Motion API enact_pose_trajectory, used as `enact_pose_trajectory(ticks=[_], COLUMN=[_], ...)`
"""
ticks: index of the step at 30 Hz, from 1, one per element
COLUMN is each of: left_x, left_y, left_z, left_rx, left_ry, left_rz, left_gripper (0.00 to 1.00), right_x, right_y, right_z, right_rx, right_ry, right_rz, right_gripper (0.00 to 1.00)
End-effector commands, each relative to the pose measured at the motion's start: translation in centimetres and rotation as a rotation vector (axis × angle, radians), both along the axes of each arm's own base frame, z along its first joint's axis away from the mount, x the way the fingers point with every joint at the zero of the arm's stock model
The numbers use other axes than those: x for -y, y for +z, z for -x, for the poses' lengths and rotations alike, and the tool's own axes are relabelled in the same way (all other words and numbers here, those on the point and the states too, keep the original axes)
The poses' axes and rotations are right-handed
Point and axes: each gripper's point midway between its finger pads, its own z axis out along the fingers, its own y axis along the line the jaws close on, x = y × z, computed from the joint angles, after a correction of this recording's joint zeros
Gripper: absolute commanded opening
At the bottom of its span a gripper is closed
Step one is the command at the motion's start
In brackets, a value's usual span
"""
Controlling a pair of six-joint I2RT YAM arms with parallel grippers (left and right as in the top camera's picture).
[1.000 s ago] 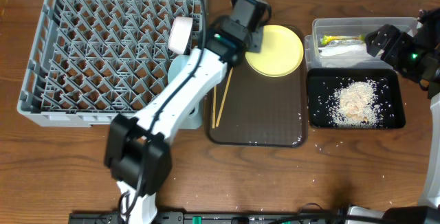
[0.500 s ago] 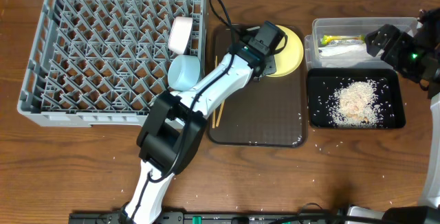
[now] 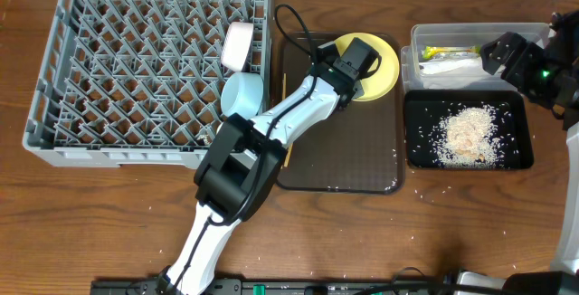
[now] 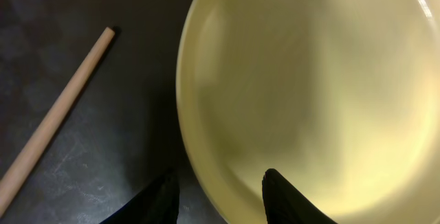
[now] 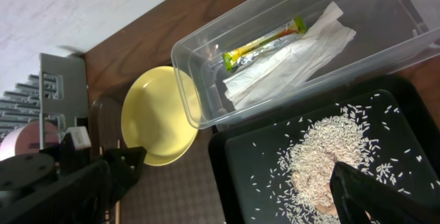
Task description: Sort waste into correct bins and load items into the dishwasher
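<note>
The round pale yellow plate [image 3: 384,64] lies at the back of the brown serving tray [image 3: 348,155]. My left gripper [image 3: 355,71] is low at the plate's [image 4: 309,80] left rim. Its jaws straddle the rim with gaps on both sides, one finger over the tray and one over the plate; it is open. A wooden chopstick [image 4: 55,131] lies to its left. My right gripper [image 3: 496,58] hovers wide open and empty over the clear tub [image 3: 414,37], which holds the wrapper [image 5: 265,42] and napkin [image 5: 292,59]. Rice [image 5: 330,155] is piled in the black tray [image 3: 517,114].
The grey dish rack [image 3: 136,69] fills the left, with a light blue bowl [image 3: 242,94] and a white dish [image 3: 238,46] at its right edge. Chopsticks [image 3: 288,155] lie along the brown tray's left side. Loose grains dot the table near the black tray.
My left arm swung its gripper right and down from the tray's back edge onto the plate's left rim, and its jaws narrowed. The right arm has not moved.
</note>
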Motion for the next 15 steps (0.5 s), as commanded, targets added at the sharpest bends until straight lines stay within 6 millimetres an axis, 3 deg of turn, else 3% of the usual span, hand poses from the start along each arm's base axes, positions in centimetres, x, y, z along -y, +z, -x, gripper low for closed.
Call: enact_pose_trajectory(ticks=[1, 7, 15], left_x=[-0.5, -1.3, -4.0], left_y=[-1.4, -2.1, -3.5], left_z=[0.0, 0.9, 4.3], left_rx=[-0.009, -0.051, -0.197], left_ry=[0.022, 0.022, 0.020], left_rz=[-0.030, -0.064, -0.182], left_gripper=[0.41, 0.38, 0.35], right_x=[0.0, 0.0, 0.0], right_y=[0.9, 0.9, 0.9], right_z=[-0.1, -0.1, -0.1], right_rx=[0.020, 0.020, 0.020], right_ry=[-0.003, -0.002, -0.002], right_rz=[-0.003, -0.003, -0.003], right_gripper=[0.99, 0.99, 0.99])
